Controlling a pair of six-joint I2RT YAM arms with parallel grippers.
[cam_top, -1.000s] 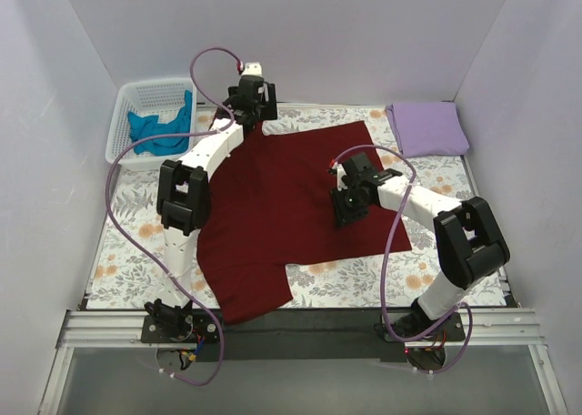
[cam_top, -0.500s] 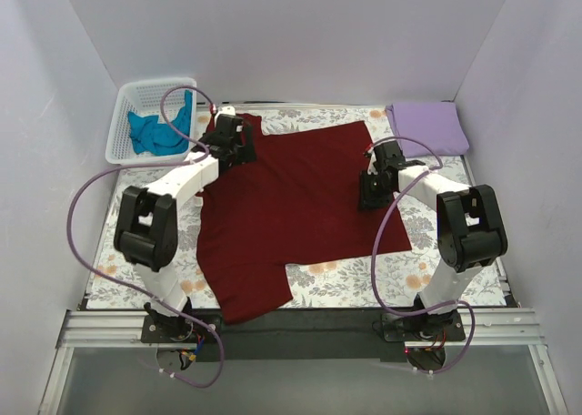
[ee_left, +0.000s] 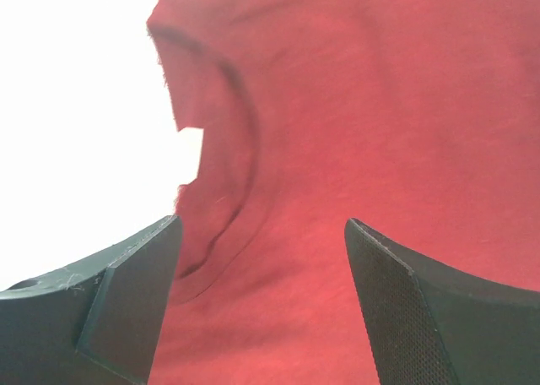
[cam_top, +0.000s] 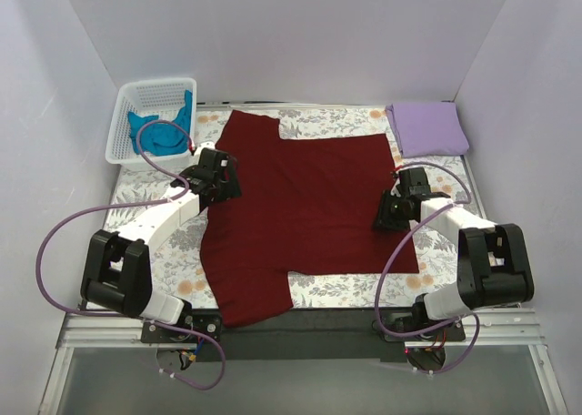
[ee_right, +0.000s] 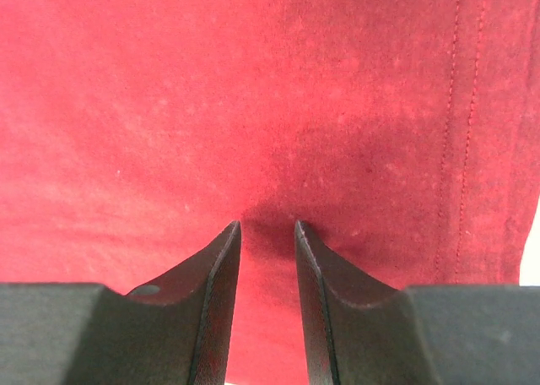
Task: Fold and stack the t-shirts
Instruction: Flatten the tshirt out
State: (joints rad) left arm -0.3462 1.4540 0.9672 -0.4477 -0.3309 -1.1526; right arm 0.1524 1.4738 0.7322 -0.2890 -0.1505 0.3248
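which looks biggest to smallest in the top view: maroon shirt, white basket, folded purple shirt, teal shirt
1. maroon shirt
2. white basket
3. folded purple shirt
4. teal shirt, bunched inside the basket, so partly hidden

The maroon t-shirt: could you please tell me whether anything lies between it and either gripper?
Nothing visible does. The left gripper hangs wide open directly over the maroon t-shirt, by a curved fold at its edge. The right gripper, jaws narrowly apart, has its tips at the fabric beside the stitched hem. Only bare cloth shows beneath both.
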